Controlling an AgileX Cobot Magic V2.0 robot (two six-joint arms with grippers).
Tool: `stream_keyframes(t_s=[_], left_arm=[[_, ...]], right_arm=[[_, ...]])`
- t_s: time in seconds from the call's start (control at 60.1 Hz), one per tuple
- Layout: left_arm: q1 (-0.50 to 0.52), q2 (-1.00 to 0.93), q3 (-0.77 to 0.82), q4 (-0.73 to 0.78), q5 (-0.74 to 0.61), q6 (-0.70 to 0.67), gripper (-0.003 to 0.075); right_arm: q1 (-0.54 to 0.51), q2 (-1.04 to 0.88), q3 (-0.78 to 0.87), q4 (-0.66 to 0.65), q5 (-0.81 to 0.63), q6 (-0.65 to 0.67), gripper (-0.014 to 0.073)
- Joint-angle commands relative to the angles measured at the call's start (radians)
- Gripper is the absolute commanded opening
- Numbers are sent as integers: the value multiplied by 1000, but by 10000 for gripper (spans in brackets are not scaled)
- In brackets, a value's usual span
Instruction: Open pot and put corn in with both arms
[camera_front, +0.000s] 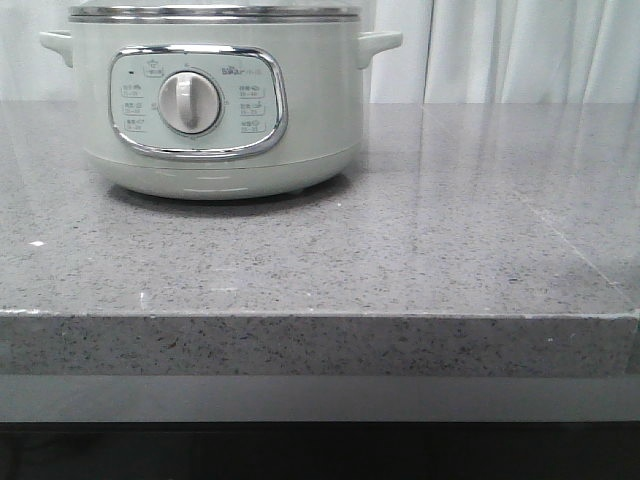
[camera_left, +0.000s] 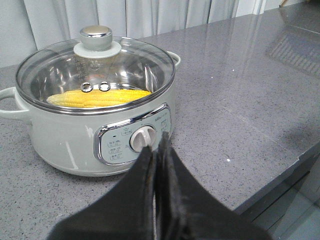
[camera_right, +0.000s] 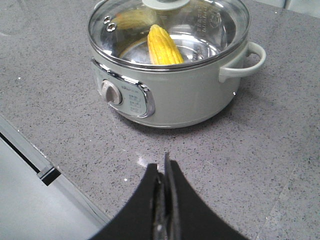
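The pale mint-white pot (camera_front: 220, 110) stands at the back left of the grey counter, its dial (camera_front: 189, 103) facing me. It also shows in the left wrist view (camera_left: 75, 135) and the right wrist view (camera_right: 190, 95). A glass lid (camera_left: 130, 65) with a round knob (camera_left: 96, 35) sits on the pot. The yellow corn (camera_left: 97, 97) lies inside the pot under the lid; it also shows in the right wrist view (camera_right: 162, 46). My left gripper (camera_left: 156, 145) is shut and empty, in front of the pot's panel. My right gripper (camera_right: 162, 165) is shut and empty above the counter, apart from the pot.
The grey speckled counter (camera_front: 430, 240) stretches to the right of the pot. Its front edge (camera_front: 320, 315) runs across the front view. White curtains (camera_front: 520, 50) hang behind it. Neither arm shows in the front view.
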Motion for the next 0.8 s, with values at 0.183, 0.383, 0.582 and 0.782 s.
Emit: stream_keyframes(t_s=[0.183, 0.383, 0.582, 0.782], left_arm=[[-2, 2, -26, -18, -77, -7, -20], [4, -48, 15, 17, -139, 1, -20], [160, -242, 218, 47, -321, 4, -20], [257, -371, 398, 22, -398, -34, -20]], right_arm=[[-2, -5, -27, 18, -62, -4, -67], [-2, -5, -27, 18, -62, -4, -67], [-2, -5, -27, 18, -62, -4, -67], [-2, -5, -27, 18, -62, -4, -67]])
